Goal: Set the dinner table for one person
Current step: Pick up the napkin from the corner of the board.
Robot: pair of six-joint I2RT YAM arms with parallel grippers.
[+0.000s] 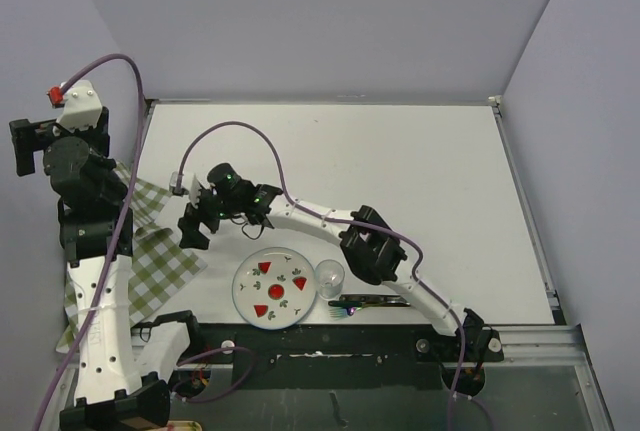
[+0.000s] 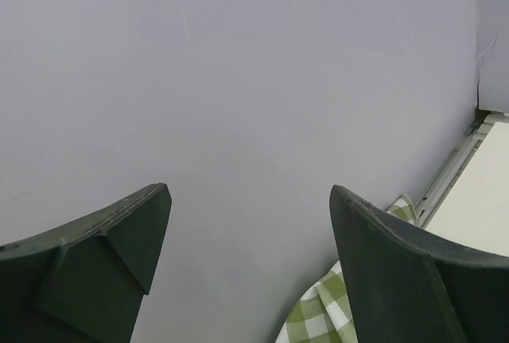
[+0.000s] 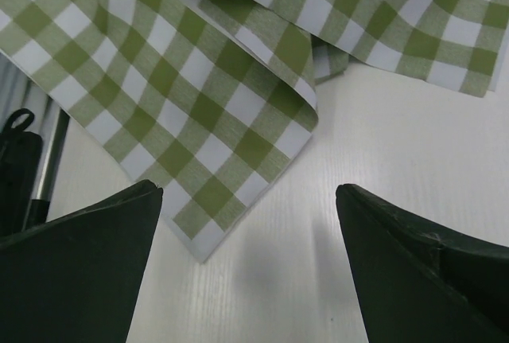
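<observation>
Our right gripper (image 3: 248, 190) hangs low over the dinner table (image 1: 400, 171) with its jaws spread wide and nothing between them. It is stretched toward the table's left part. Just ahead of its fingertips lies the green-and-white checked cloth (image 3: 199, 104). One corner points back at the gap between the fingers and stops short of them, with bare white tabletop below and toward the right-hand finger. Further ahead the cloth is folded, one layer lapping over another. From above we see it draped over the table's left edge, running beneath our left arm (image 1: 100, 291).

Behind this gripper, back toward the arm's base, sits a round white plate (image 1: 240, 289) printed with red wedges and small green sprigs. A clear glass (image 1: 330, 276) stands at the plate's rim on the side away from the cloth; we cannot tell whether they touch. A dark piece of cutlery (image 1: 372, 303) lies just past the glass, partly under the right arm (image 1: 370, 251).

Our left gripper (image 2: 250, 190) is likewise released and empty, raised off the table's left side and facing the lilac wall (image 2: 238, 80). The cloth and a strip of table edge show below and to the right of its right-hand finger.
</observation>
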